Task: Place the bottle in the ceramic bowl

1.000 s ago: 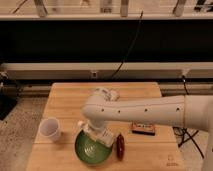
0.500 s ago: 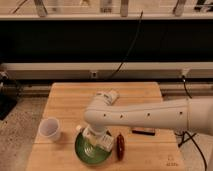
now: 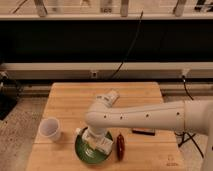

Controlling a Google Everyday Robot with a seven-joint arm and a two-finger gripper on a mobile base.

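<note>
The green ceramic bowl sits near the table's front edge, left of centre. My gripper reaches down into it from the white arm that comes in from the right. It is opening around the small whitish bottle, which is tilted, with its white end at the bowl's left rim. The bottle is low inside the bowl. I cannot tell whether it touches the bowl's bottom, as the gripper hides part of it.
A white cup stands left of the bowl. A dark red oblong object lies just right of the bowl. A small dark flat object lies further right, under the arm. The wooden table ends at a dark wall behind.
The gripper has moved a little down and left with the bottle. The arm's elbow has swung lower.
</note>
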